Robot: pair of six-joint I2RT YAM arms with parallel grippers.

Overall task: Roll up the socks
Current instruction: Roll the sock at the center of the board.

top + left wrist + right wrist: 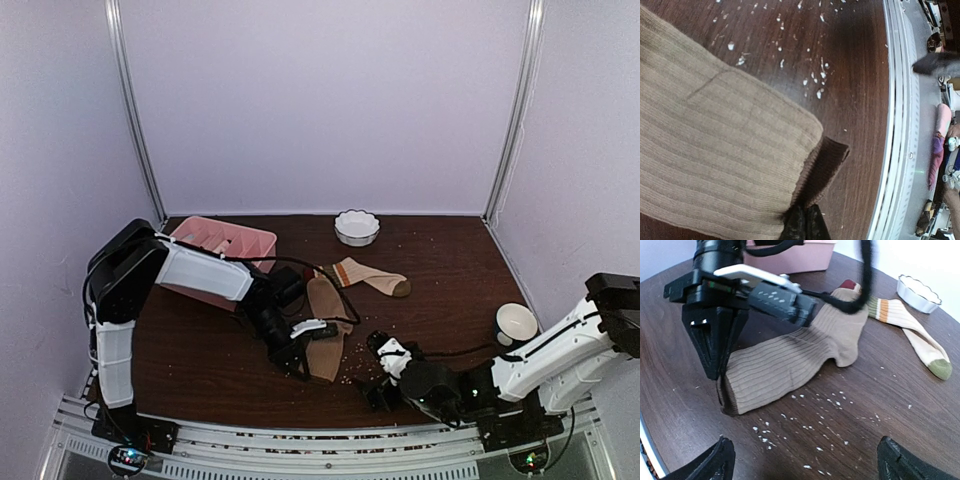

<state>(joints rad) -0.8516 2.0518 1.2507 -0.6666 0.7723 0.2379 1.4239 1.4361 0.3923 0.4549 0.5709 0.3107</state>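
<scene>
Many crumbs (825,400) surround the tan sock (790,365) pinched by left claw (802,220); right claw (805,460) spread, pink tray (250,232) behind

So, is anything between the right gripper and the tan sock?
Nothing visible blocks it. Only bare table with white crumbs lies between the open right gripper and the tan sock. The left gripper pinches the sock's dark end.

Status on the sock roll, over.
Left end effector shut on dark end of tan sock. Right end effector open, off the socks. Striped sock lies flat beyond. Crumbs on table, nothing blocking.
</scene>
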